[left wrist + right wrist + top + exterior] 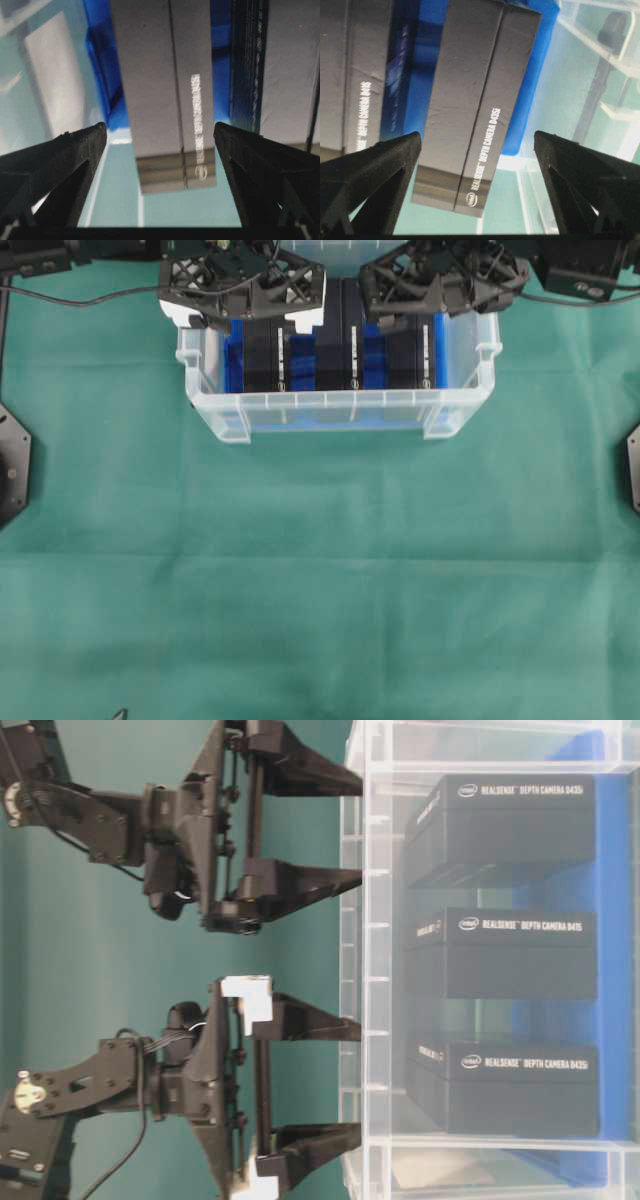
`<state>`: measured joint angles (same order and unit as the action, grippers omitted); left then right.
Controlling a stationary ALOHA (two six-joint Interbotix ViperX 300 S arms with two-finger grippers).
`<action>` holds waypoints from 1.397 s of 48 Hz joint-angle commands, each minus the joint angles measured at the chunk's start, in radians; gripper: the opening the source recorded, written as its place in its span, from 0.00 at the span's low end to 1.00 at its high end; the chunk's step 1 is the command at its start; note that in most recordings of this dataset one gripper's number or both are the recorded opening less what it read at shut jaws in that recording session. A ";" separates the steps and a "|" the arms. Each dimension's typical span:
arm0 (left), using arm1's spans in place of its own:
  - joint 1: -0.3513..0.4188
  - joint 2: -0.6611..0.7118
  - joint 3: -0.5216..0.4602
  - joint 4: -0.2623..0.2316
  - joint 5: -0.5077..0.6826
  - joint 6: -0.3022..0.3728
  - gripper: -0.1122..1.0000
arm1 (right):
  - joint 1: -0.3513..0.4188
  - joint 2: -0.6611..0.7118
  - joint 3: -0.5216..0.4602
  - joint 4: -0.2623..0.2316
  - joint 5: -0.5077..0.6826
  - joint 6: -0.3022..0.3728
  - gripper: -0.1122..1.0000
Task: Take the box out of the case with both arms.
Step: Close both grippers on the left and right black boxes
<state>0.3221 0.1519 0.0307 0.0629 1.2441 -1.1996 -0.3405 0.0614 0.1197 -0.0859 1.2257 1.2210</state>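
Clear translucent plastic case [340, 410] at desk's far edge, holding three black rectangular boxes [263, 355]. Left fingers [240, 295] and right fingers [440, 285] spread wide, grasping nothing.

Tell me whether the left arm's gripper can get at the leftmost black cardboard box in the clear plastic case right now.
Probably yes. The left gripper is open above the clear plastic case, its fingers straddling the black cardboard box, with nothing between them. The case has no lid on.

Overhead, both arms [245, 285] cover the far half of the case [340, 405] and the box tops. The left wrist view blurs the box lettering [198, 120].
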 commanded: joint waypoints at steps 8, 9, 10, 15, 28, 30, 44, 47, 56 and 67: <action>0.008 0.011 0.017 0.005 -0.067 -0.002 0.89 | 0.003 -0.011 0.034 0.000 -0.074 0.026 0.97; 0.008 0.014 0.021 0.005 -0.072 -0.002 0.89 | 0.003 -0.011 0.037 0.000 -0.080 0.028 0.97; 0.009 0.017 0.023 0.005 -0.077 -0.002 0.89 | 0.003 -0.009 0.038 0.000 -0.086 0.031 0.97; 0.015 0.021 0.037 0.005 -0.092 -0.002 0.89 | 0.002 -0.002 0.049 0.000 -0.104 0.032 0.97; 0.026 0.028 0.091 0.003 -0.133 -0.011 0.89 | 0.000 0.041 0.089 0.011 -0.138 0.032 0.97; 0.026 0.031 0.101 0.003 -0.138 -0.017 0.89 | 0.000 0.046 0.097 0.015 -0.150 0.032 0.97; 0.026 0.021 0.166 0.002 -0.147 -0.023 0.89 | -0.002 0.061 0.155 0.037 -0.198 0.031 0.97; 0.026 0.020 0.172 0.000 -0.147 -0.021 0.89 | -0.003 0.063 0.153 0.037 -0.202 0.029 0.97; 0.025 0.018 0.169 -0.008 -0.127 -0.014 0.89 | -0.003 0.063 0.153 0.037 -0.199 0.029 0.97; 0.011 0.020 0.160 -0.011 -0.051 0.011 0.86 | -0.003 0.061 0.140 0.037 -0.181 0.025 0.95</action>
<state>0.3329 0.1733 0.1519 0.0476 1.1198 -1.2088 -0.3329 0.1150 0.2393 -0.0506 1.0216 1.2517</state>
